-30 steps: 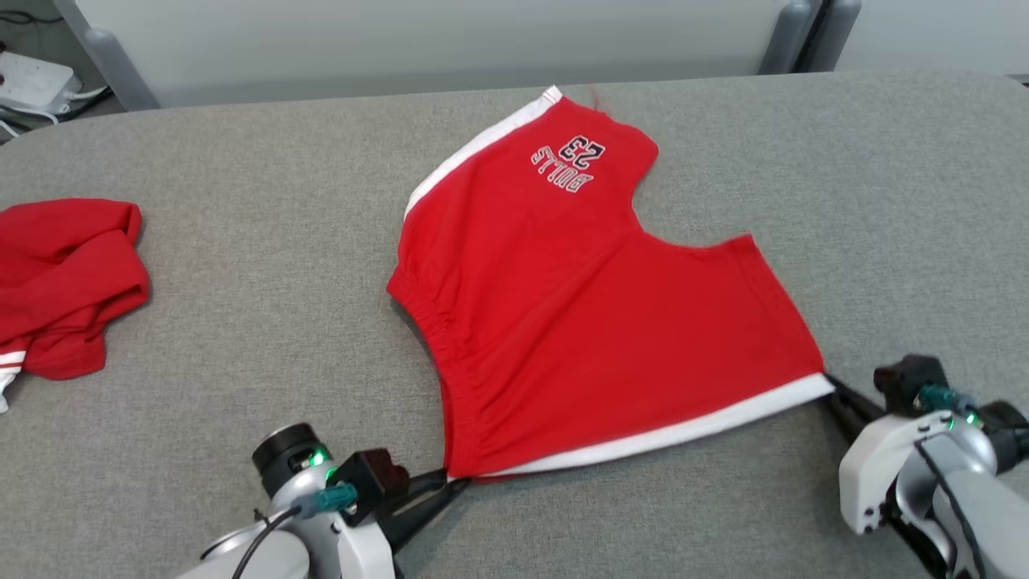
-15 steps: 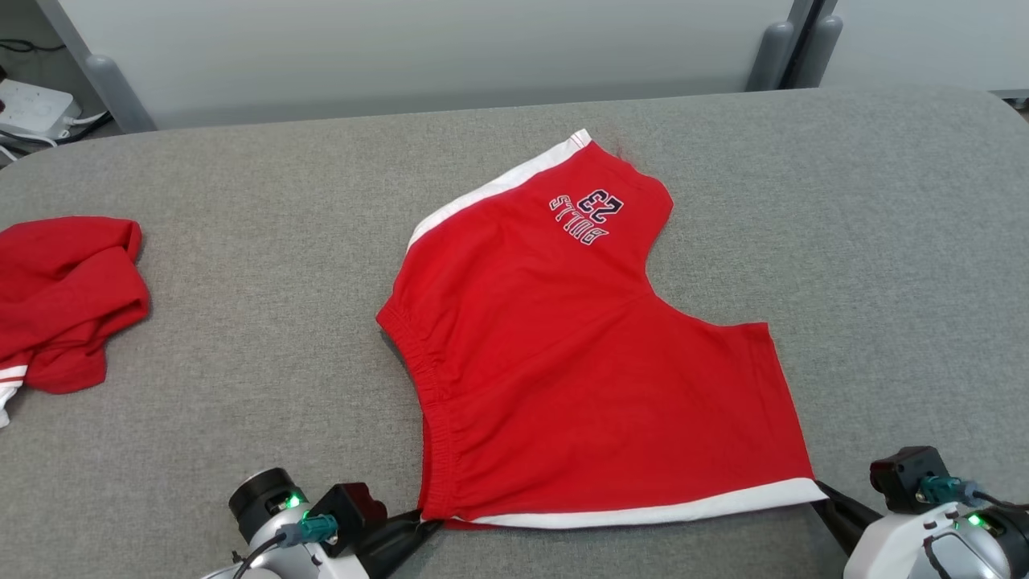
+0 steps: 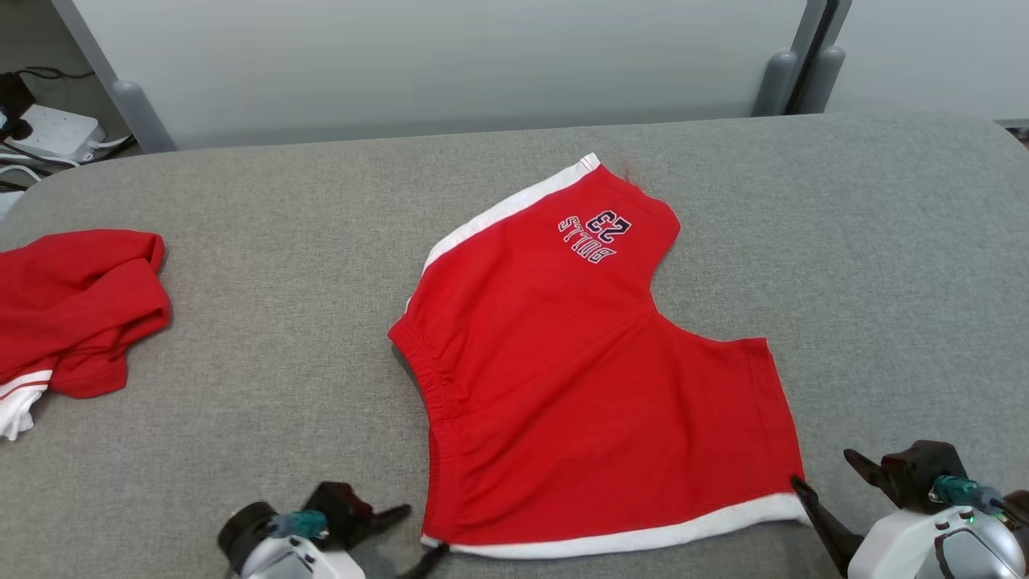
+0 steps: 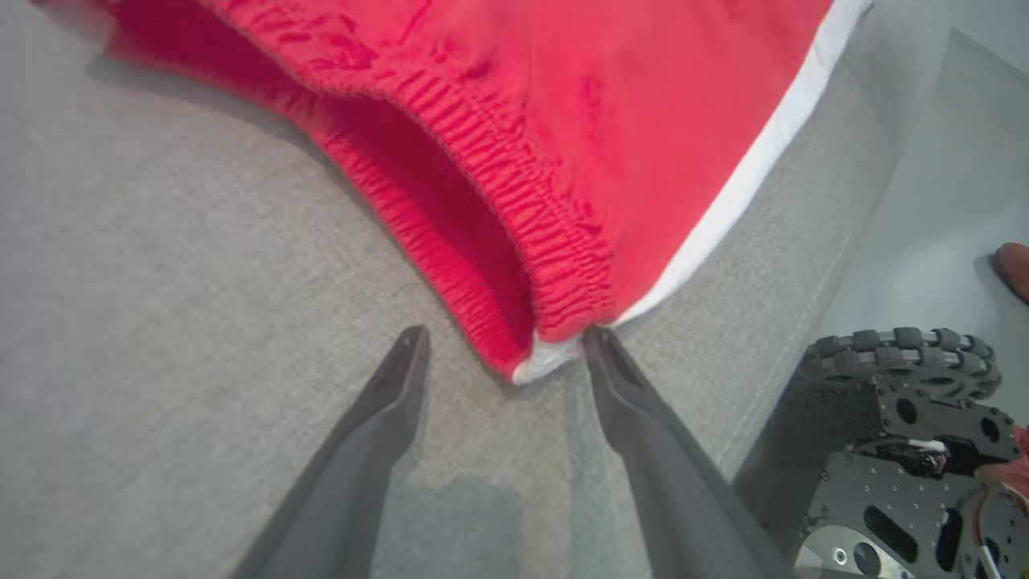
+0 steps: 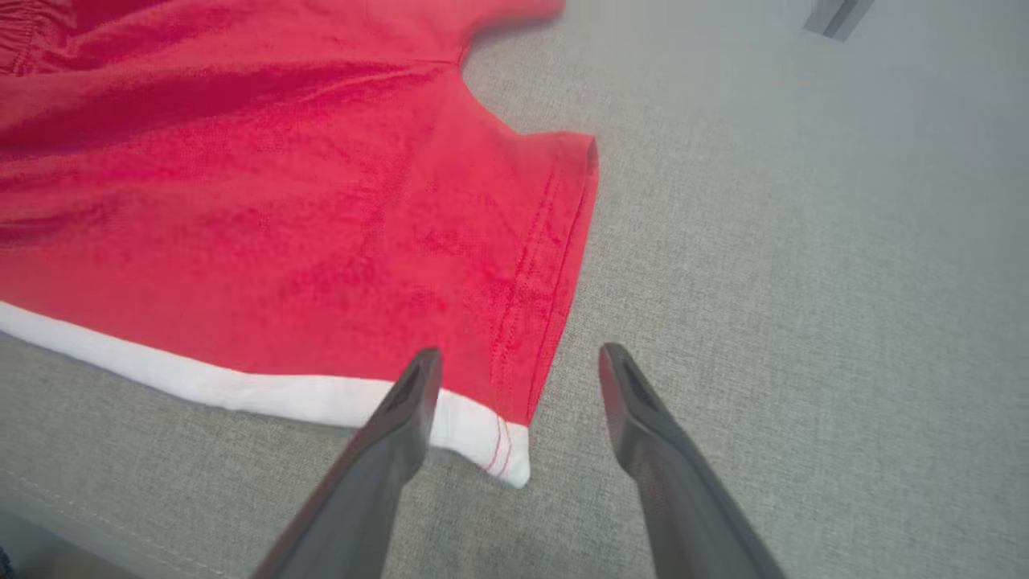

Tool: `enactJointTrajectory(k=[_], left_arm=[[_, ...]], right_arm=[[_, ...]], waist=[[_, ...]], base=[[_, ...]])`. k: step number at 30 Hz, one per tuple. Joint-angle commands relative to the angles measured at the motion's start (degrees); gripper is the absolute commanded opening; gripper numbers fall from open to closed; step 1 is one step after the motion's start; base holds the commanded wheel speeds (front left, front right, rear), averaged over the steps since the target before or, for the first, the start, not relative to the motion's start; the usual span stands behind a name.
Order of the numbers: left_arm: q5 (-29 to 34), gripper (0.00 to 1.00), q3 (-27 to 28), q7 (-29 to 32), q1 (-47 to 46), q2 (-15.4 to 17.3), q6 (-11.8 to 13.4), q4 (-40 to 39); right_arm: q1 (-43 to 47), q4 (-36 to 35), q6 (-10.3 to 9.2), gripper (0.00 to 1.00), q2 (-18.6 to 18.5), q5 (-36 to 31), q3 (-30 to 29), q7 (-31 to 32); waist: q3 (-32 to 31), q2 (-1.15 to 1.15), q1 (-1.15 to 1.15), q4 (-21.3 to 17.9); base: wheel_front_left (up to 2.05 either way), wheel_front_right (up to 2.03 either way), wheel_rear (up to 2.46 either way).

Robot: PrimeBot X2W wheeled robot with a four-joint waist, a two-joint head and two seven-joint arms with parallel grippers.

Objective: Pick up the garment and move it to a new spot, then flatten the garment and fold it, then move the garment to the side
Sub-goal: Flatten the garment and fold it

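Shorts (image 3: pixel 595 386) flat on table (image 3: pixel 241 322), left tool (image 4: pixel 505 338) and right tool (image 5: pixel 521 354) spread at near corners

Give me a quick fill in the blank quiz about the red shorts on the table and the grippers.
The number printed on the red shorts is ____.
The stripe along their side is coloured ____.
The left gripper and the right gripper both have their jaws ____.
Missing words: 23; white; open.

Head view: second red garment (image 3: pixel 76 310) cut off at left edge; left gripper (image 3: pixel 414 537) partly cut off at bottom edge. Left wrist view: brownish thing (image 4: pixel 1014 269) cut off at right edge, unidentifiable.
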Motion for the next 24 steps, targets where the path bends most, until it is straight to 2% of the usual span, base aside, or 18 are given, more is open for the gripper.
enactJointTrajectory(k=[1,4,10,11,14,19,24], left_arm=[[-0.68,1.0,2.63,-1.22,-0.49,2.38,1.02,-0.5],[-2.4,1.0,4.21,-1.84,0.98,3.44,3.41,-2.53],[-6.18,1.0,8.47,-3.83,5.66,7.17,10.3,-11.69],[-6.18,1.0,9.25,-4.32,6.2,7.73,11.69,-13.03],[-2.25,1.0,11.06,-5.67,6.77,9.42,18.2,-15.74],[1.69,1.0,19.32,-6.54,10.83,8.09,27.29,-21.92],[6.52,1.0,29.14,-6.57,17.29,4.13,32.52,-27.84]], right_arm=[[-0.14,-2.22,-0.19,1.0,-0.95,-0.66,0.11,-0.98],[0.05,-2.86,-0.19,1.0,-0.6,-1.21,-0.82,-1.76],[0.05,-4.28,-0.19,1.0,1.12,-1.82,-1.61,-5.63],[0.03,-4.22,-0.19,1.0,1.65,-1.71,-1.8,-6.62],[0.44,-2.96,-0.19,1.0,3.78,-0.9,-3.0,-8.59],[0.64,-1.17,-0.19,1.0,7.22,-0.74,-4.1,-13.32],[0.68,0.35,-0.19,1.0,9.94,-1.73,-4.82,-19.45]], waist=[[-0.32,0.0,0.0,0.15],[-1.16,0.0,0.0,0.44],[-3.29,0.0,0.0,1.52],[-3.6,0.0,0.0,1.73],[-4.66,0.0,0.0,2.3],[-6.57,0.0,0.0,2.92],[-7.73,0.0,0.0,3.22]], base=[[0.0,0.0,0.0],[0.0,0.0,0.0],[0.0,0.0,0.0],[0.0,0.0,0.0],[0.0,0.0,0.0],[0.0,0.0,0.0],[0.0,0.0,0.0]])
